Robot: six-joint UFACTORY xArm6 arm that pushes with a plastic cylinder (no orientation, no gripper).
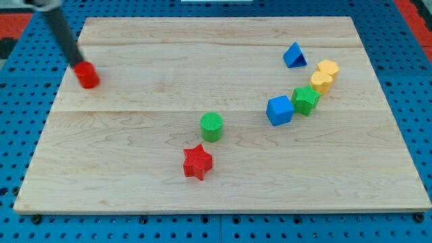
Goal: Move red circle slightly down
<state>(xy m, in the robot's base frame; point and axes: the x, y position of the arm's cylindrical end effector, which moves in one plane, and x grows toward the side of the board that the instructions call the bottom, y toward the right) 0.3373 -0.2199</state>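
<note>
The red circle (87, 75) is a small red cylinder near the left edge of the wooden board (148, 169), in the upper part. My rod comes down from the view's top left, and my tip (76, 65) touches the red circle's upper left side. A red star (197, 162) lies low in the middle, far from my tip.
A green cylinder (211, 126) stands just above the red star. On the right sit a blue cube (279, 110), a green star (306, 100), a yellow block (325, 75) and a blue triangle (293, 55). A blue pegboard (405, 40) surrounds the board.
</note>
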